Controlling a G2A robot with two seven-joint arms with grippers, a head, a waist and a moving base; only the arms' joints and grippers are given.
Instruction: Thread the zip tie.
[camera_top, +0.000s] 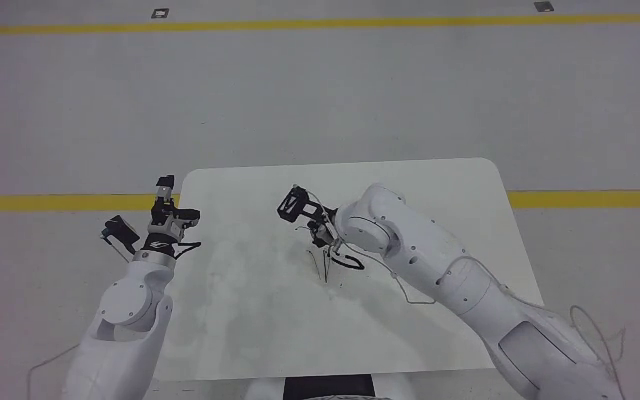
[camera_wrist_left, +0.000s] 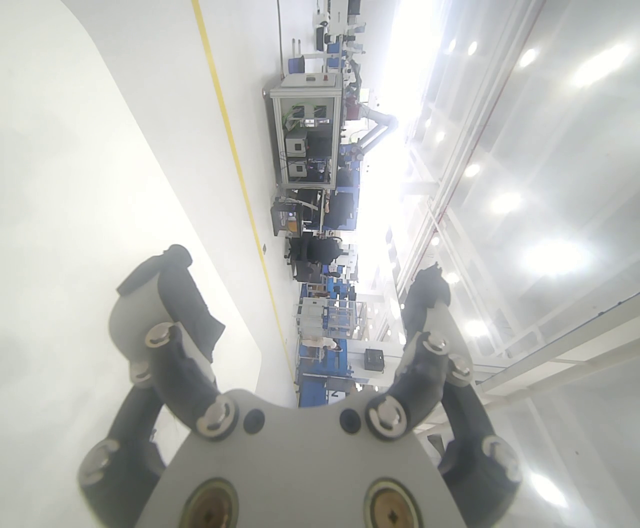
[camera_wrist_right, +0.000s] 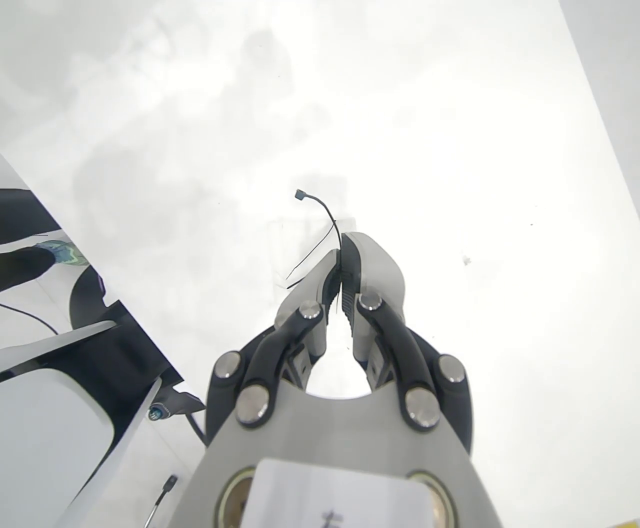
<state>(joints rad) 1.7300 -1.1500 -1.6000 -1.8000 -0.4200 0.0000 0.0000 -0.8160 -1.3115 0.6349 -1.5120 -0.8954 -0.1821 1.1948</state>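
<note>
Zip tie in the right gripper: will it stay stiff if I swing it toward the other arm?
Probably springy rather than stiff: the zip tie curves freely beyond the shut right gripper out to its head. It is likely very light, being so thin. The free ends may wobble when swung.

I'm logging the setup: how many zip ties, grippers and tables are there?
Zip ties: 2, black
Grippers: 2, left gripper open, right gripper shut on one tie
Table: 1, white
Total: 5
</note>
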